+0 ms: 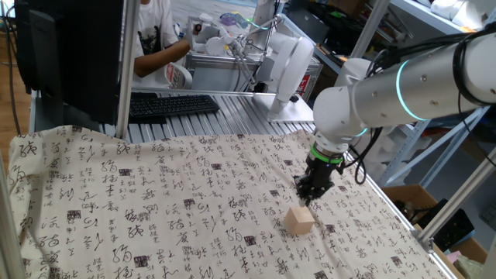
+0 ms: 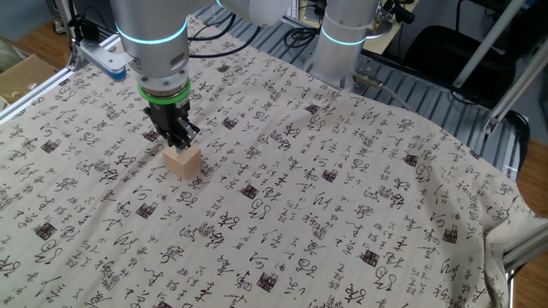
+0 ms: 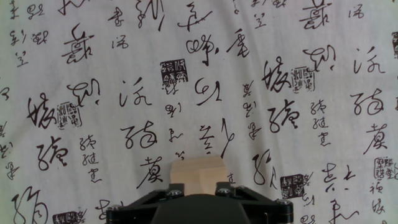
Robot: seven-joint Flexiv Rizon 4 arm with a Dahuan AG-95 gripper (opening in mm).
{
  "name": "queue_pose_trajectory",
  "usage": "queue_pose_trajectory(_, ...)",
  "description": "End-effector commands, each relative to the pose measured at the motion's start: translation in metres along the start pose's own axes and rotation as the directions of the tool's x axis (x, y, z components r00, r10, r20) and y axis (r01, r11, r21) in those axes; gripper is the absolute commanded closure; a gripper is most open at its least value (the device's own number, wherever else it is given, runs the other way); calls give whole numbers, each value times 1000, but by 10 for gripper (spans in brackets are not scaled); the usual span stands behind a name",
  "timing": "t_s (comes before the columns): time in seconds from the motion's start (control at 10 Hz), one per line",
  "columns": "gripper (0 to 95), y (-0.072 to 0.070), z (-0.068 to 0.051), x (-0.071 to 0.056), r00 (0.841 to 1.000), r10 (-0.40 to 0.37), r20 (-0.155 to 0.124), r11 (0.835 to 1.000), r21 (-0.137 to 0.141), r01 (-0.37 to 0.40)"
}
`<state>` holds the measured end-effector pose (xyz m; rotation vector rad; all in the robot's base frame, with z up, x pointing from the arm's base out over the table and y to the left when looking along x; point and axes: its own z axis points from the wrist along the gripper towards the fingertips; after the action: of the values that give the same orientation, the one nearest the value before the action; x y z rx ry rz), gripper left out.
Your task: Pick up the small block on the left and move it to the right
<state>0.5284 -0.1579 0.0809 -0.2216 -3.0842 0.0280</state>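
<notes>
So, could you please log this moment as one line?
arm: above block | gripper: state unclear | small light tan wooden cube: resting on calligraphy-print cloth | phase: near grasp

Robotics lab, bench (image 1: pixel 232 105) of slotted aluminium rails under a calligraphy-print cloth (image 1: pixel 155 201), keyboard (image 1: pixel 172 104) and dark monitor (image 1: pixel 70 54) at its edge, person (image 1: pixel 155 35) seated behind, cables and metal framing around

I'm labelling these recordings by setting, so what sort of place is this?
Most likely a robotics lab or workshop. The table, under a calligraphy-print cloth, has an aluminium-profile frame, a keyboard lies at its edge, and a second robot base stands behind it.
</notes>
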Motion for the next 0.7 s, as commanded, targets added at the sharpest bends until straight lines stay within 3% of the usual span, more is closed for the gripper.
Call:
queue_pose_trajectory(0.1, 380, 1, 1, -1, 1000, 6, -3, 1000, -6, -6)
queue_pose_trajectory(0.3, 380, 1, 2, -1, 1000, 13, -3, 1000, -22, -13)
queue_pose_trajectory(0.4, 190, 1, 2, -1, 1000, 14, -5, 1000, -24, -14)
queue_pose_trajectory(0.7, 190, 3, 4, -2, 1000, 24, -6, 999, -30, -24)
